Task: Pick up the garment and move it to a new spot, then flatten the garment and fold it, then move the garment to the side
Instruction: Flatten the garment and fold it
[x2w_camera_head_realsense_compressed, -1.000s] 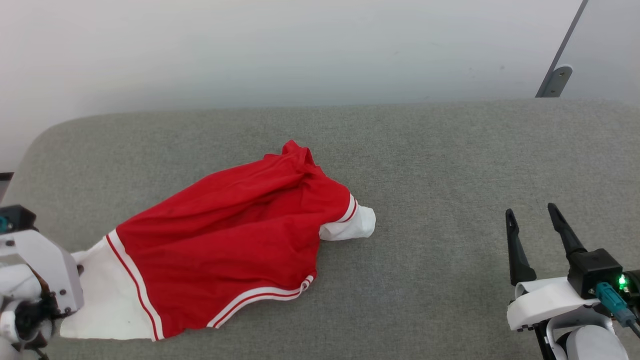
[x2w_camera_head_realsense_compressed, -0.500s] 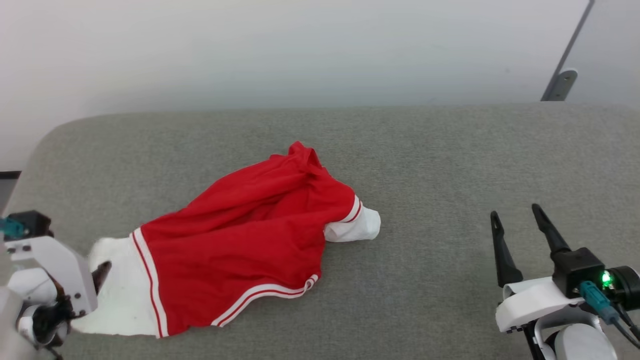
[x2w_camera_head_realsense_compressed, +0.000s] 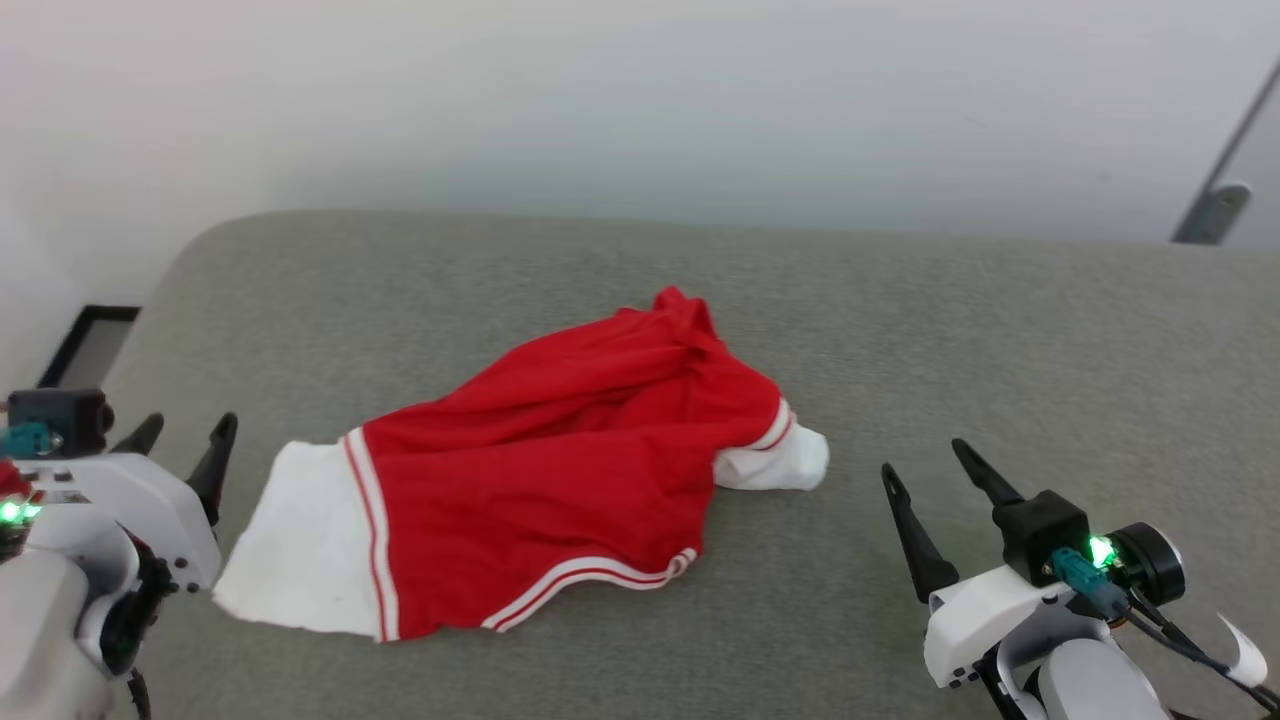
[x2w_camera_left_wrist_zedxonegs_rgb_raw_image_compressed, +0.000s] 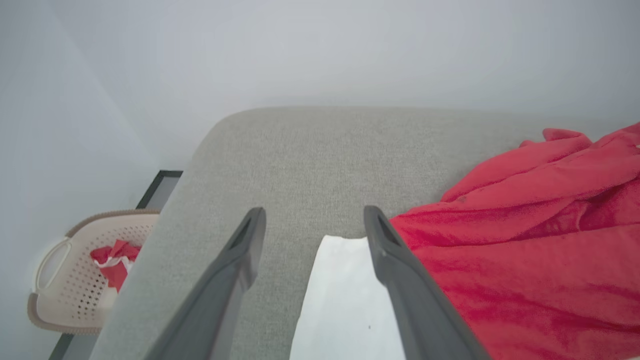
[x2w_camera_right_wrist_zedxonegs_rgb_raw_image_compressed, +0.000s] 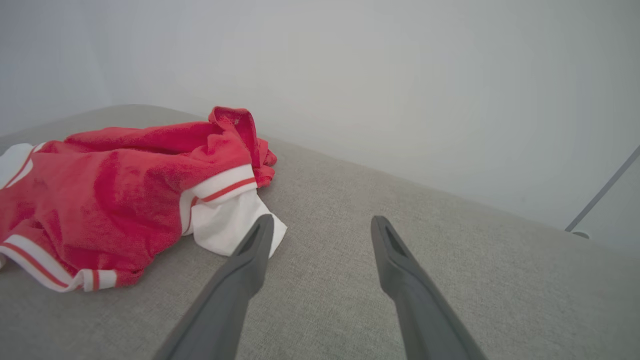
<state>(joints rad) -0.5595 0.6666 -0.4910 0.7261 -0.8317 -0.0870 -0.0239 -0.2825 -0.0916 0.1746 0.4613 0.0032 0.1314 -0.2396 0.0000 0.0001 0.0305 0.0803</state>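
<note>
Grey fabric cushion (x2w_camera_head_realsense_compressed: 1000, 330) under pale blank wall (x2w_camera_head_realsense_compressed: 640, 100). Far left in left wrist view, below cushion's left edge: beige perforated basket (x2w_camera_left_wrist_zedxonegs_rgb_raw_image_compressed: 70, 285) holding small red-and-white cloth bundle (x2w_camera_left_wrist_zedxonegs_rgb_raw_image_compressed: 114, 260). Dark frame strip (x2w_camera_head_realsense_compressed: 90, 345) beside cushion's rounded left corner.

Left gripper (x2w_camera_head_realsense_compressed: 188, 440) at lower left, fingers spread wide, gripping nothing, low over bare cushion just left of garment (x2w_camera_head_realsense_compressed: 560, 470). Left white sleeve (x2w_camera_left_wrist_zedxonegs_rgb_raw_image_compressed: 345, 300) spread flat, its end under the gap between the two fingers in left wrist view; contact unclear.

Garment crumpled, left of cushion's centre. Red body bunched, ridge rising toward far side. Striped hem band (x2w_camera_head_realsense_compressed: 590, 580) along near edge. Right white sleeve (x2w_camera_head_realsense_compressed: 770, 465) tucked at right end.

Right gripper (x2w_camera_head_realsense_compressed: 922, 460) at lower right, fingers parted, empty, near right sleeve with strip of bare cushion between in head view. Pointed toward far edge.

Wide bare cushion right of garment and behind it up to far edge; narrower bare strip in front and at left. Grey metal post (x2w_camera_head_realsense_compressed: 1215, 200) at far right, beyond cushion.
</note>
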